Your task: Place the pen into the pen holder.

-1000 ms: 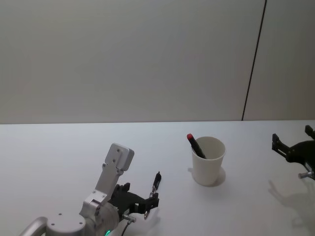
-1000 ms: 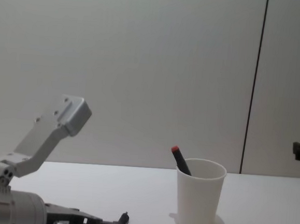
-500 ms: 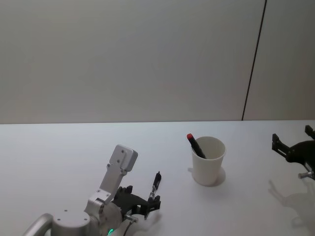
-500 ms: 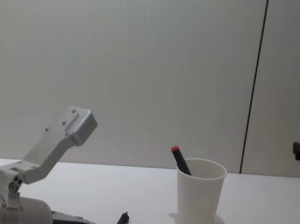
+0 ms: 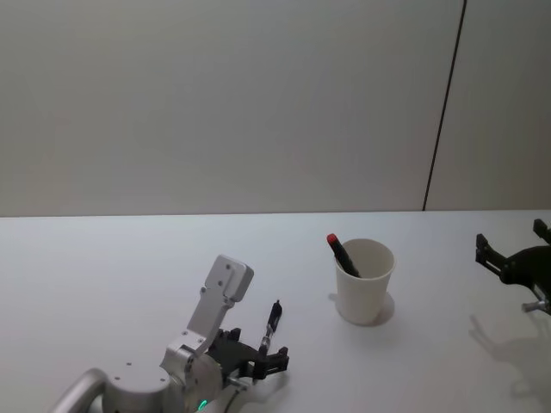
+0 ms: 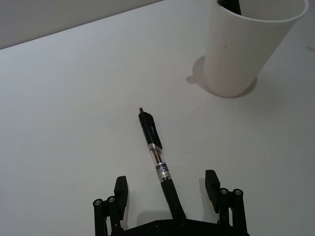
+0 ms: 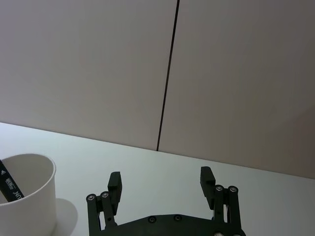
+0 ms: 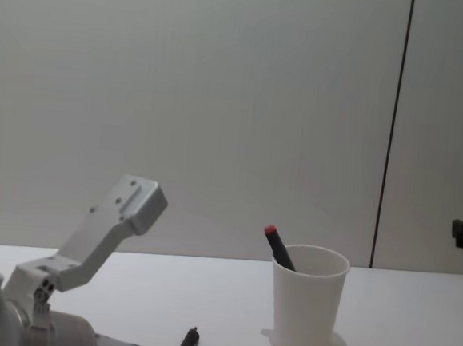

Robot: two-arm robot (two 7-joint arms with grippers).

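Head view: the left claw point(image 5: 267, 358) sits low over the desk point(image 5: 103, 275) with its fingers spread wide. The pen point(image 5: 274, 316) lies flat just ahead of it, near the cup point(image 5: 364, 284) but apart from it. A red-capped pen point(image 5: 338, 252) leans inside the cup. The right claw point(image 5: 515, 258) hangs at the right edge, well apart.

Left wrist view: the pen lies between the open fingers, touching neither.

Right wrist view: the right claw is spread open, holding nothing.

Chest view: the cup stands upright.
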